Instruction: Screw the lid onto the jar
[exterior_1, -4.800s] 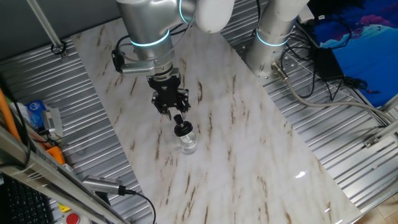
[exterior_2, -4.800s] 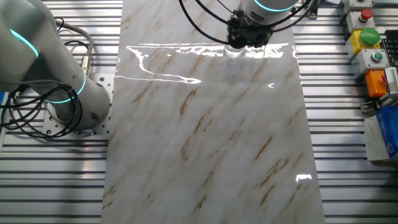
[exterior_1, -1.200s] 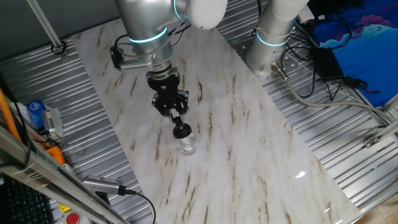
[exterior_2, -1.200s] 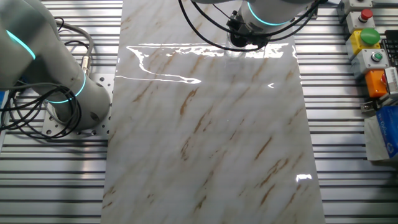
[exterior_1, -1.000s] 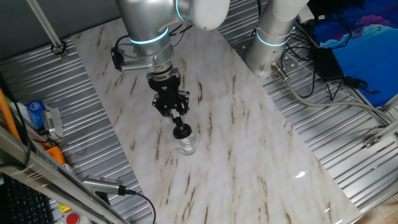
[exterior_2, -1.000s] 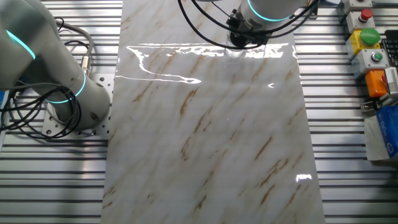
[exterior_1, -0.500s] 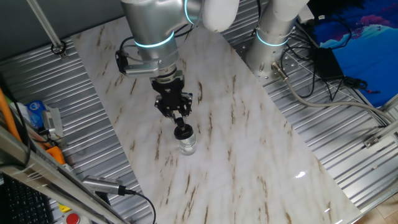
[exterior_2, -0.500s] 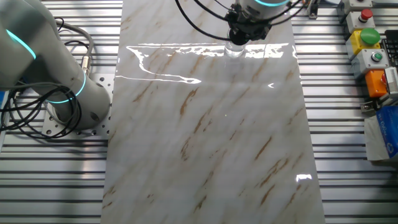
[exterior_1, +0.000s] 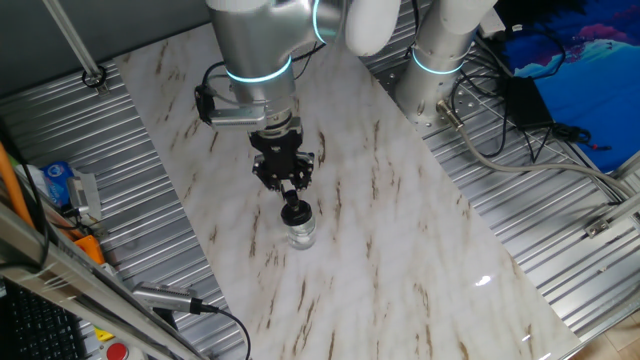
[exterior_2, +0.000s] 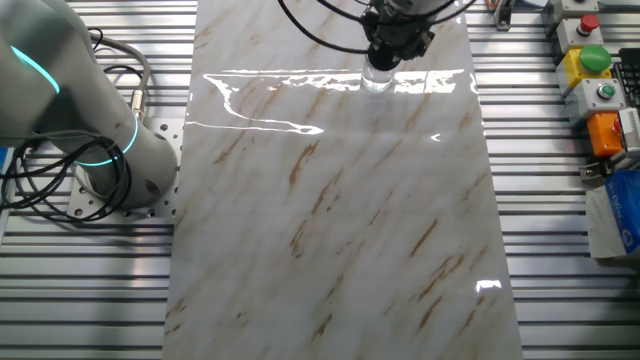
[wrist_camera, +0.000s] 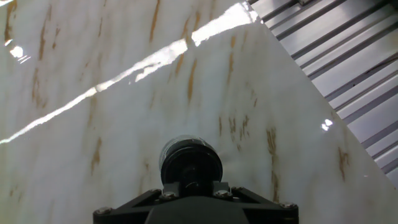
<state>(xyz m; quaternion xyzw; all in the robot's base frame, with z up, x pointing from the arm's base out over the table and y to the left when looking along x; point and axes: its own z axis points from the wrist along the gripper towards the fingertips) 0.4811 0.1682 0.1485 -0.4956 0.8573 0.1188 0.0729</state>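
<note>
lid (exterior_1: 294, 210): sitting on the jar (exterior_1: 300, 233), right under the jaws
gripper (exterior_1: 290, 195): can't tell if it's clamped or loose

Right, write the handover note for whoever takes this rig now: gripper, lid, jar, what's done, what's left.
Gripper: directly above the lid; the fingers meet the lid, but whether they are clamped on it cannot be told.
Lid: black cap sitting on the mouth of the jar.
Jar: upright on the marble table, right under the gripper; in the hand view the lid covers its mouth.
Done: lid placed on the jar.
Left: how far the lid is threaded cannot be seen; probably finish turning, check it is tight, then release and lift away.
</note>
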